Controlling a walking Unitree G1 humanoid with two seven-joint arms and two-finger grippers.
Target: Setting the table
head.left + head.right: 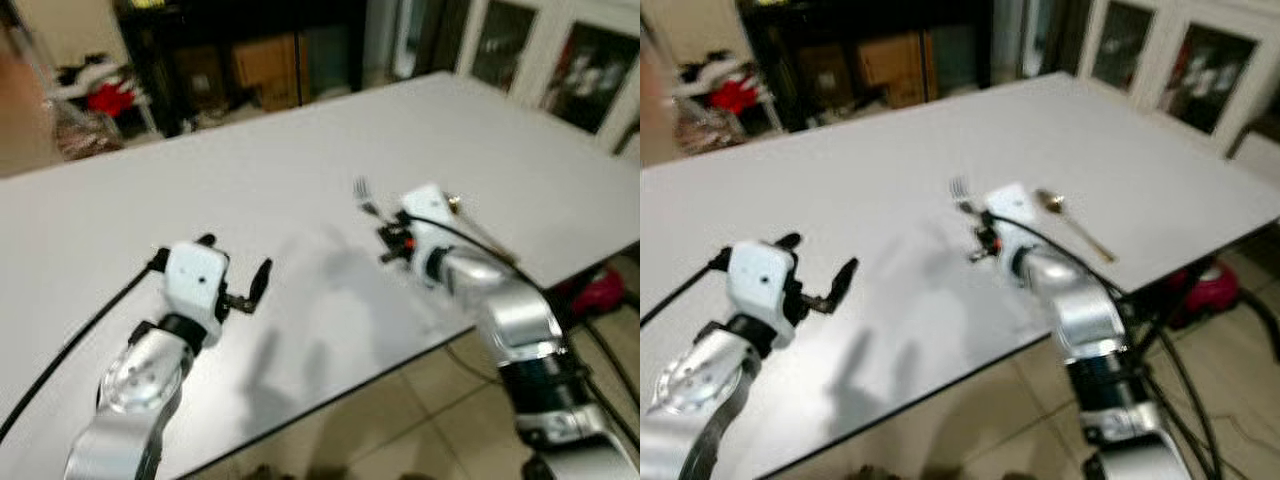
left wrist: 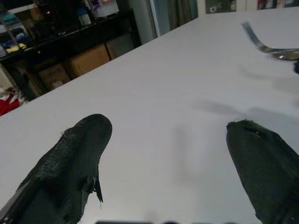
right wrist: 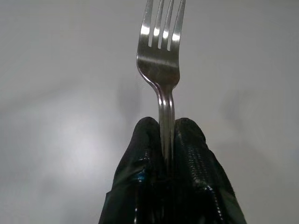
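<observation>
A broad white table spreads before the robot. Both silver arms reach out over its near edge. The left gripper hovers above the bare surface with its two black fingers spread wide apart, holding nothing. The right gripper is extended farther in over the table, pinched tight on the handle of a fork whose tines point away from the robot. A spoon lies flat on the table just beside that arm, to its right.
</observation>
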